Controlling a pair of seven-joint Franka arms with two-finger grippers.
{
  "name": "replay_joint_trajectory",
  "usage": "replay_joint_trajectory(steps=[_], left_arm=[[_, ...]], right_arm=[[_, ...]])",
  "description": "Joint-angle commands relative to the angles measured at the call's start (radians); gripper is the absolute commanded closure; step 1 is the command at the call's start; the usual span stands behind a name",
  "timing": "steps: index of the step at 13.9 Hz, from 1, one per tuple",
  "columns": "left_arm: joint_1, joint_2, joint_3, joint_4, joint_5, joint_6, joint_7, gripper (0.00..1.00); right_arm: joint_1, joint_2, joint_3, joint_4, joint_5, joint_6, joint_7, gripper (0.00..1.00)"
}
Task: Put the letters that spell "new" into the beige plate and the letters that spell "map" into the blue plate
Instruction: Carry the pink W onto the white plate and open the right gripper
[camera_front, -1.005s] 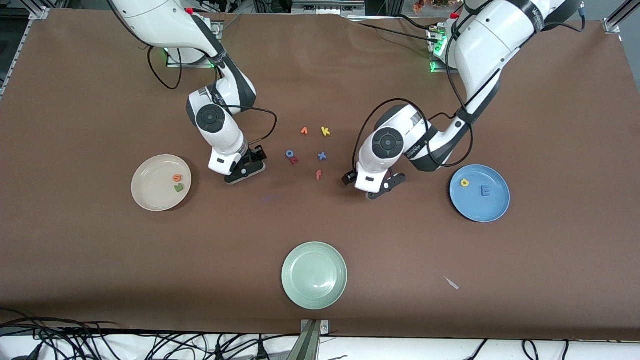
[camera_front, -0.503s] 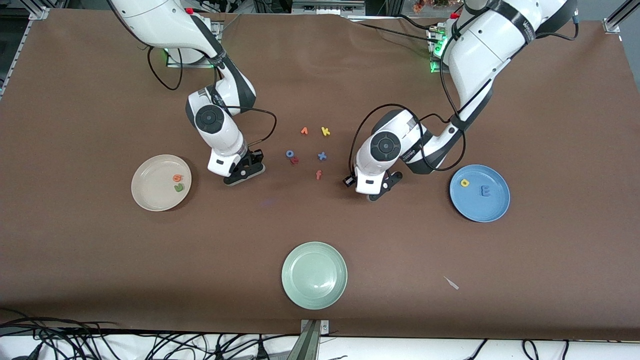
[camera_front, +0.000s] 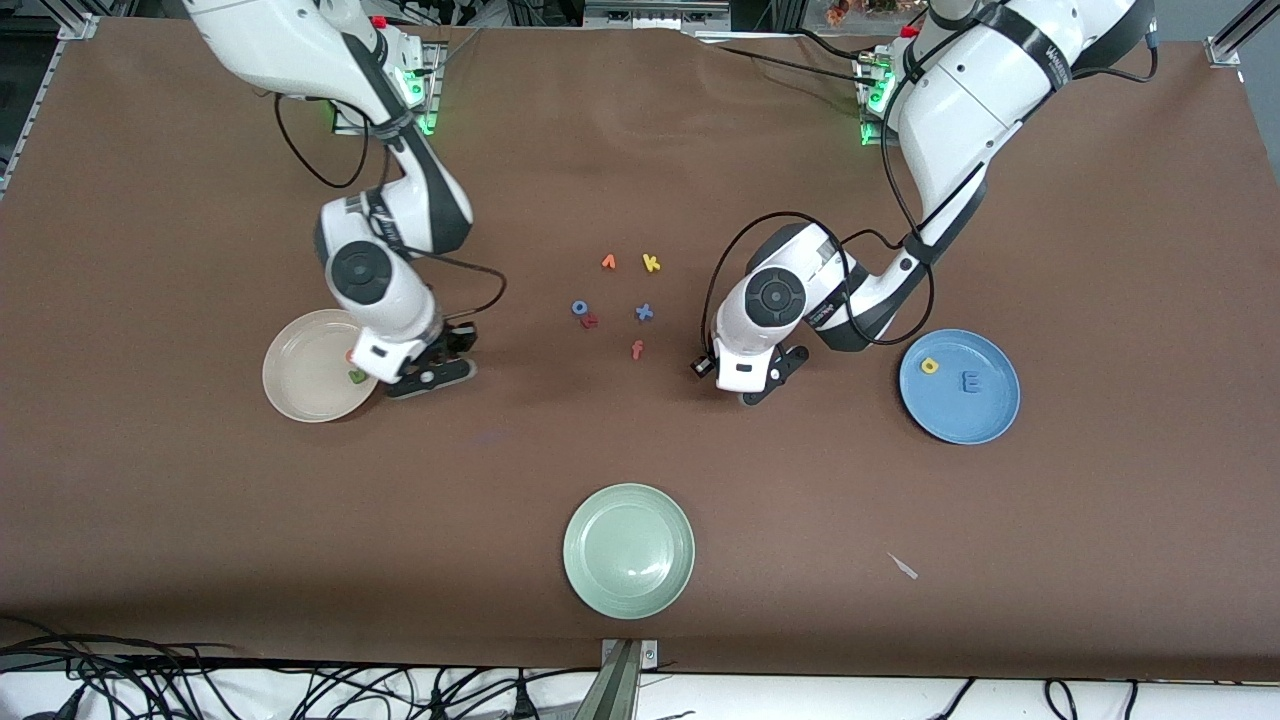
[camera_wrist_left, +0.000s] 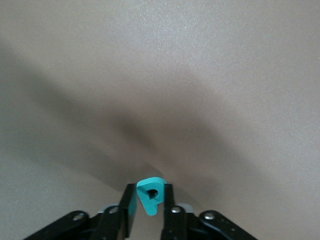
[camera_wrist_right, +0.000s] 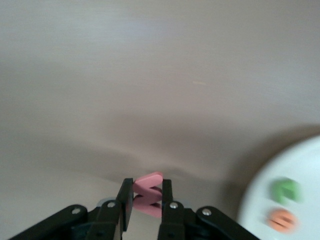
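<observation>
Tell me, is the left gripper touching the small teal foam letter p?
Touching. The left wrist view shows the left gripper shut on the teal foam p, fingers pressing both its sides.

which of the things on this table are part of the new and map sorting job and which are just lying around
Part of the job:
beige plate holding green n
blue plate holding yellow a, blue m
pink w in right gripper
teal p in left gripper

Lying about:
pale green plate
yellow k
blue o
blue x
orange f
</observation>
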Motion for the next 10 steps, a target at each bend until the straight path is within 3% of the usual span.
replay_joint_trajectory(steps=[1,7,8,9,10], left_arm=[[-0.012,0.005,0.008,0.018,0.0,0.003,-0.005,0.39],[-0.028,0.019,0.016,0.018,0.026,0.003,-0.009,0.47],[-0.028,0.02,0.016,0.018,0.026,0.003,-0.009,0.47],[-0.028,0.022,0.016,0.018,0.026,0.005,-0.009,0.47],[-0.028,0.022,0.016,0.018,0.026,0.005,-0.007,0.5]], right_arm=[[-0.002,-0.014,-0.055,0.002,-0.01,-0.061,-0.015,0.93],[-0.034,0.023,-0.195,0.021,-0.016,-0.061,-0.127,0.86],[-0.056,0.024,-0.197,0.026,-0.016,-0.061,-0.152,0.73],[-0.083,0.029,-0.195,0.029,-0.013,-0.06,-0.178,0.09],[-0.094,0.029,-0.194,0.038,-0.009,-0.058,-0.187,0.0]])
